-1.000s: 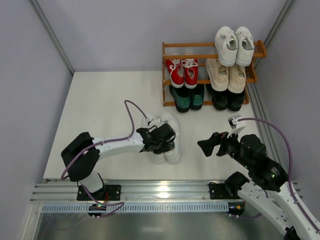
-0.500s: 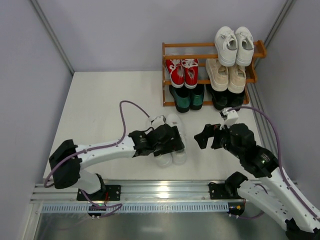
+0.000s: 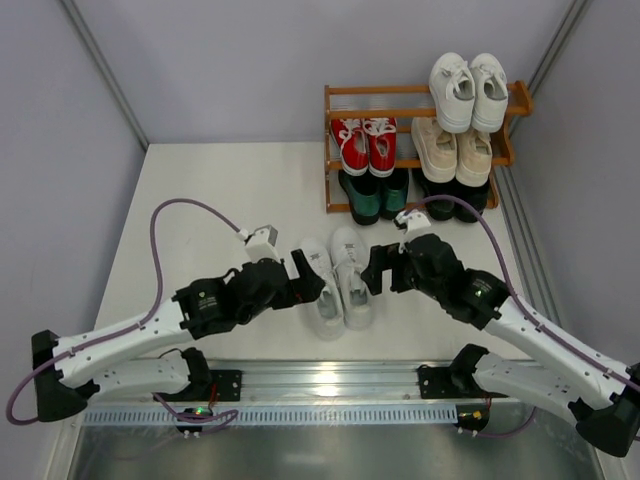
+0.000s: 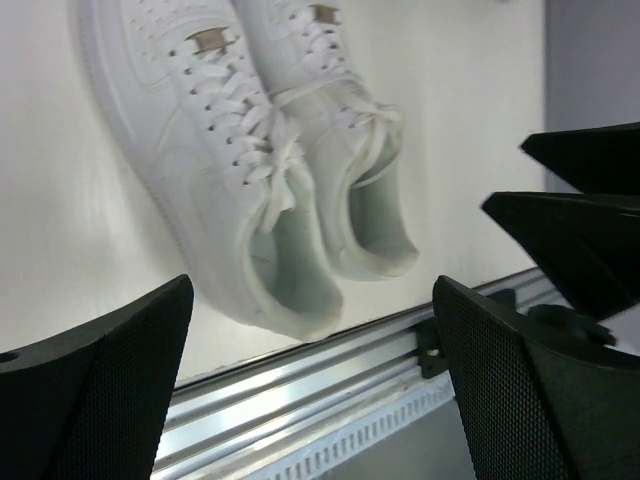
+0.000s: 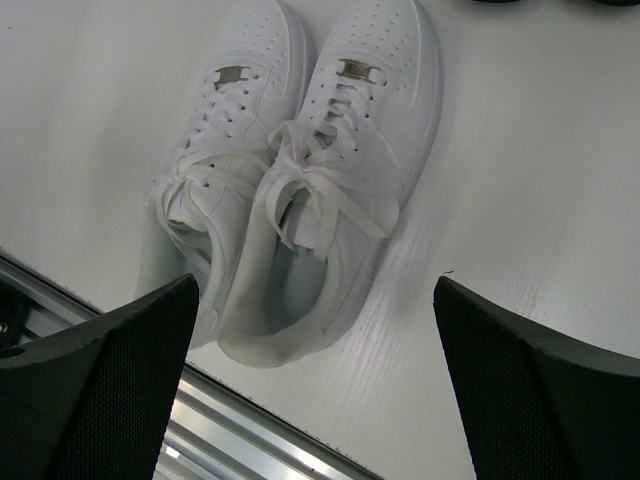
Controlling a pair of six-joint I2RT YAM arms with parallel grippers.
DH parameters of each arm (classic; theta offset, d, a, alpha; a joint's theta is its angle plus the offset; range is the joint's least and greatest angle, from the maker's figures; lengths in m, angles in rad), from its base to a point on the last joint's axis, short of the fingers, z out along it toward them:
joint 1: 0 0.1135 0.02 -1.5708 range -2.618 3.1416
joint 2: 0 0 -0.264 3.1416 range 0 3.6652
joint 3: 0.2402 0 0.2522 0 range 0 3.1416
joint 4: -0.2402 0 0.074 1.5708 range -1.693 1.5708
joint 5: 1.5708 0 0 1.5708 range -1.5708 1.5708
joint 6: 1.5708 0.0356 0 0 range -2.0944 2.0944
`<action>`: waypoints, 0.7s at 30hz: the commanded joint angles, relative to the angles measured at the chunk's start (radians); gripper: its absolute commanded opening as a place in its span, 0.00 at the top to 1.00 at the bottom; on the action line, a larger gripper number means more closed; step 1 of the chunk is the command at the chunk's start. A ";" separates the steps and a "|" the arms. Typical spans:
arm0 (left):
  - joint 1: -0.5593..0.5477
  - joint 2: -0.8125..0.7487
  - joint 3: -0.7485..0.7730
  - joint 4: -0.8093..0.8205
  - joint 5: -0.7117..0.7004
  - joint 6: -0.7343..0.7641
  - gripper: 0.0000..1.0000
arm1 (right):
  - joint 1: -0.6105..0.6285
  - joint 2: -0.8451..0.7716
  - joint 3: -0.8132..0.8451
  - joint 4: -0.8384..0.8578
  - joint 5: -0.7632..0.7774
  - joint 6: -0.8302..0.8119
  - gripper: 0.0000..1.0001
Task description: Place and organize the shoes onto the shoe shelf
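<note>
Left gripper [image 3: 306, 274] has let go of the white sneaker pair [image 3: 338, 282] and backed off to its left, jaws wide apart. Right gripper [image 3: 377, 272] has swung in on the other side, also wide apart. Pair sits on worktop [image 3: 200, 210] by front edge, prob. touching neither gripper. Shoe shelf [image 3: 385, 90] stands close behind pair at back.

light: bright, even, diffuse | shadows: faint, soft | glare: metal rail [image 4: 330, 400] sheen | focus: left wrist view slightly soft
</note>
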 commanded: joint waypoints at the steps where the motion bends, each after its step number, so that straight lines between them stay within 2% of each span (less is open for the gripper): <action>1: 0.000 -0.065 -0.028 -0.100 -0.080 0.022 0.00 | 0.098 0.053 0.061 0.087 0.082 0.025 0.00; 6: 0.000 -0.295 -0.124 -0.167 -0.158 -0.004 0.00 | 0.215 0.241 0.087 0.117 0.139 0.008 0.00; 13: 0.000 -0.631 -0.153 -0.406 -0.230 -0.088 0.00 | 0.247 0.415 0.090 0.176 0.110 0.006 0.00; 18: -0.001 -0.778 -0.153 -0.522 -0.262 -0.121 0.00 | 0.284 0.490 0.081 0.177 0.095 0.026 0.01; 21: 0.000 -0.834 -0.152 -0.561 -0.278 -0.131 0.00 | 0.293 0.533 0.070 0.202 0.066 0.055 0.08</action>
